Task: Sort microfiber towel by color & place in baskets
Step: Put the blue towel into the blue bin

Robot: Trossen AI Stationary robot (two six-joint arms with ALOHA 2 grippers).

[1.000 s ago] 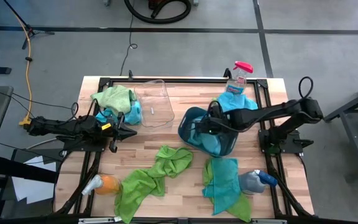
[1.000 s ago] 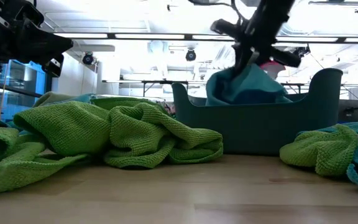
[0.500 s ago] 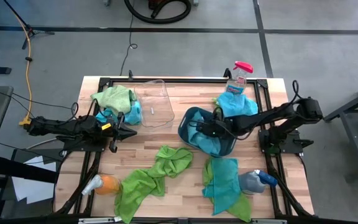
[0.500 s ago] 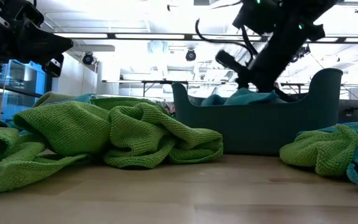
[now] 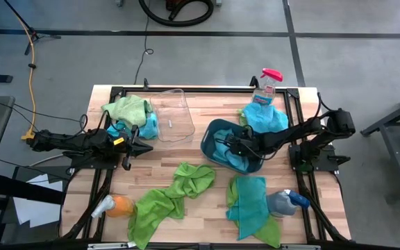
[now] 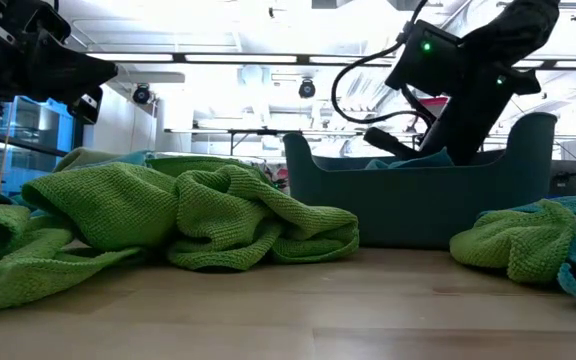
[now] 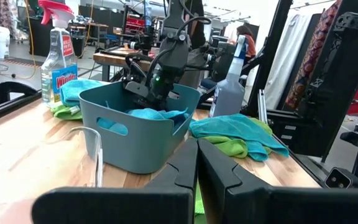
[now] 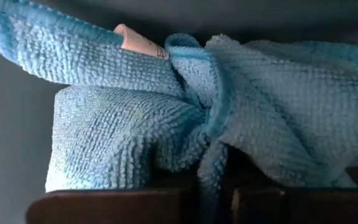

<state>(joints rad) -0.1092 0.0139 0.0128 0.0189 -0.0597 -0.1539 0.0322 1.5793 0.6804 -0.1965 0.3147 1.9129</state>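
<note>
The teal basket (image 5: 209, 136) stands right of the table's middle with a blue towel (image 5: 240, 160) bunched inside it. My right gripper (image 5: 226, 147) reaches down into this basket from the right, starting to open on the towel. The clear basket (image 5: 172, 114) stands at the far middle, tilted. My left gripper (image 5: 148, 147) hovers shut and level at the left, touching nothing. Loose green towels (image 5: 172, 194) and a blue-and-green pile (image 5: 252, 205) lie on the near half of the table. My right gripper is starting to let go of a fold of the blue towel (image 8: 209, 165) between its two fingers. It comes slanting down from the table's right side, over the basket's rim. The towel lies slack and heaped on the basket's floor, below the rim (image 6: 418, 170).
A green towel with a blue one (image 5: 127, 111) lies at the far left. Another blue towel (image 5: 266, 117) lies by a red-capped spray bottle (image 5: 267, 82) at the far right. Two more spray bottles (image 5: 287, 201) (image 5: 113, 206) lie near the front edge.
My right gripper has sunk into the teal basket and rolled about its own axis, and is starting to let go of the blue towel. The towel, which stood well above the rim a second ago, now lies down inside the basket.
</note>
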